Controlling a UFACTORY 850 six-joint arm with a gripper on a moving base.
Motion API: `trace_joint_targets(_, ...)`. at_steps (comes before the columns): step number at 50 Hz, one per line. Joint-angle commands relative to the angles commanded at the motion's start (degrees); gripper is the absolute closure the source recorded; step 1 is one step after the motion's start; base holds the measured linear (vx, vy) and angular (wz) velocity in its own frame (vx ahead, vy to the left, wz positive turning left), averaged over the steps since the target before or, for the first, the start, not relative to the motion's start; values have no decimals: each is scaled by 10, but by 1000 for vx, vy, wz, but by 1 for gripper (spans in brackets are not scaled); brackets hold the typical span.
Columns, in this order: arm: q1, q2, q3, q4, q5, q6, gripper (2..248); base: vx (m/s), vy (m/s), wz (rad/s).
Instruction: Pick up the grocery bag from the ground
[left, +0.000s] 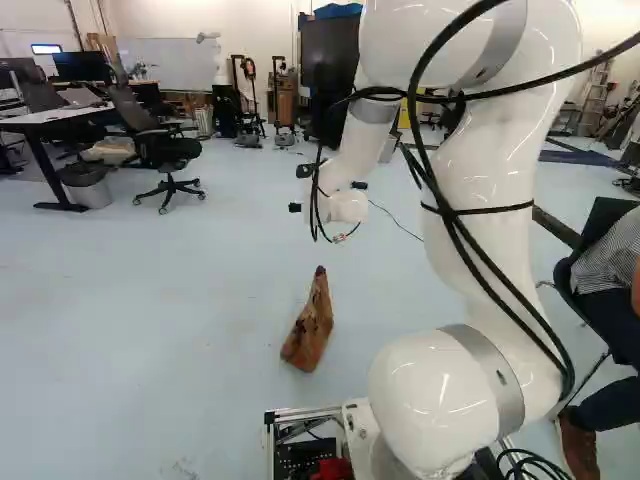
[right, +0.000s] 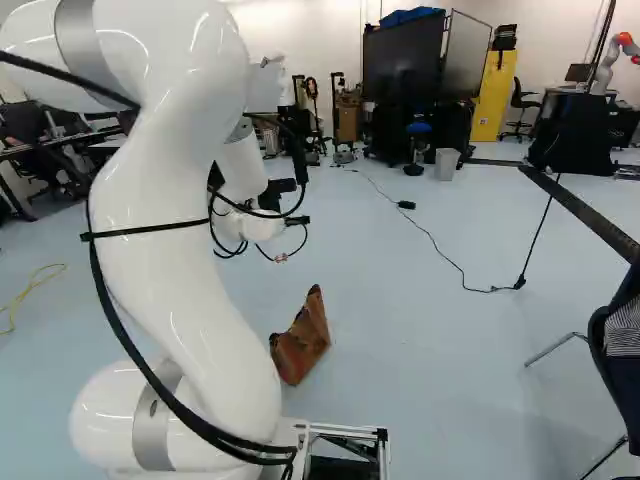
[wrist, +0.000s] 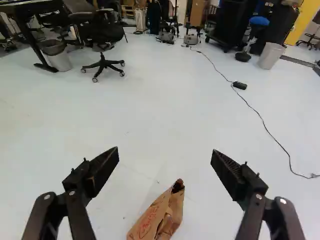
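- Jaws: spread wide, nothing held.
- Brown paper grocery bag (left: 309, 328): on the floor (left: 150, 310), six o'clock in the left base view, apart from the jaws.
- Black office chair (left: 168, 150): ten o'clock, same view, near a bin (left: 93, 194).

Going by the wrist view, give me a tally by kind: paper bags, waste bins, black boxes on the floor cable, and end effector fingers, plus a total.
Paper bag: 1
Waste bins: 2
Black box on the cable: 1
End effector fingers: 2
Total: 6
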Motion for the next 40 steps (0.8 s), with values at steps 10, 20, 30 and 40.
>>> trace_joint_targets(10, 6, -41, -38, 0, 0, 0, 3, 0, 0, 0)
trace_joint_targets(20, 11, -74, -67, 0, -3, 0, 3, 0, 0, 0)
trace_joint_targets(30, 11, -92, -76, 2, -25, 0, 3, 0, 0, 0)
trace_joint_targets(40, 11, -109, -82, 12, -58, 0, 3, 0, 0, 0)
